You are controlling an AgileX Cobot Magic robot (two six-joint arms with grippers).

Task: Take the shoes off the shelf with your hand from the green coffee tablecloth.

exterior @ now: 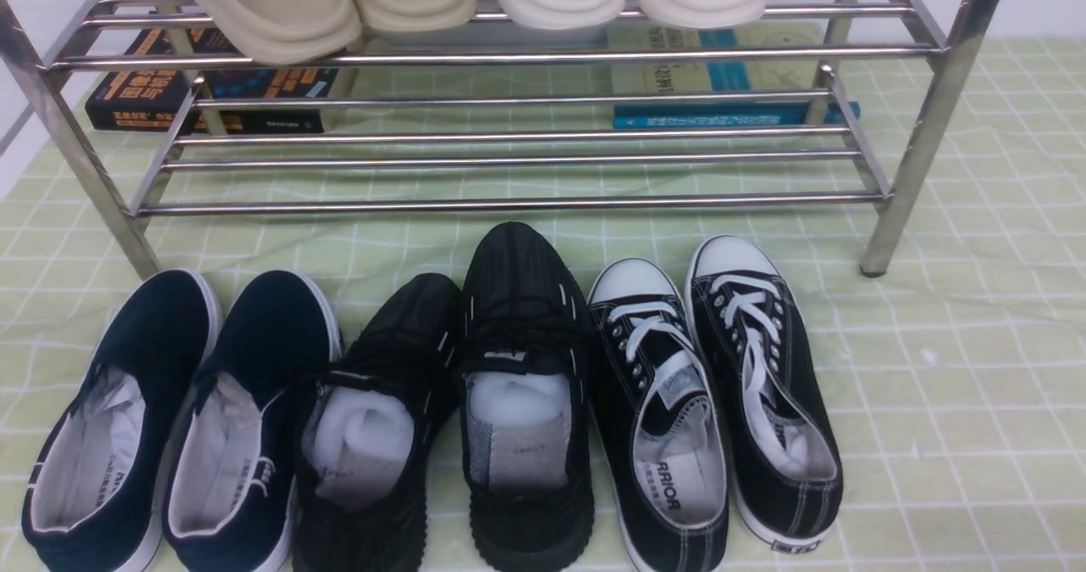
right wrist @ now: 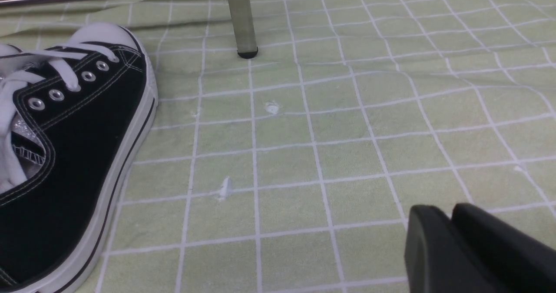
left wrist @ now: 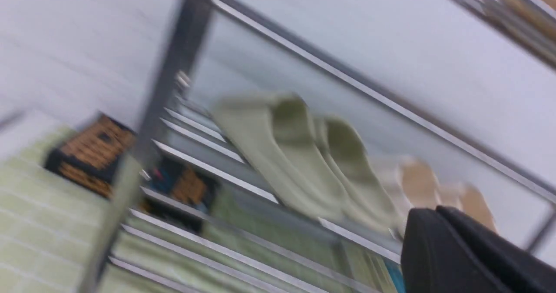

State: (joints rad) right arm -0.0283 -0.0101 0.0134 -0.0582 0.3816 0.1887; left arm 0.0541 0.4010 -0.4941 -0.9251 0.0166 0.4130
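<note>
The pair of all-black mesh shoes (exterior: pixel 517 300) stands on the green tablecloth (exterior: pixel 959 368) in front of the steel shelf (exterior: pixel 509 206), toes toward it, white paper inside. The left shoe of the pair (exterior: pixel 407 326) leans against the right one. Neither gripper shows in the front view. In the blurred left wrist view, my left gripper (left wrist: pixel 436 210) is shut and empty, up in the air facing the shelf (left wrist: pixel 347 80). My right gripper (right wrist: pixel 449 210) is shut and empty, low over the tablecloth (right wrist: pixel 347 132), to the right of the shoes.
Navy slip-ons (exterior: pixel 170 326) stand left of the black pair, black canvas sneakers with white laces (exterior: pixel 747 385) (right wrist: pixel 87 154) right of it. Beige slippers (exterior: pixel 280 3) (left wrist: pixel 282 154) lie on the upper tier. Books (exterior: pixel 153 97) (exterior: pixel 730 114) lie behind the shelf. A shelf leg (right wrist: pixel 241 19) stands near the right gripper.
</note>
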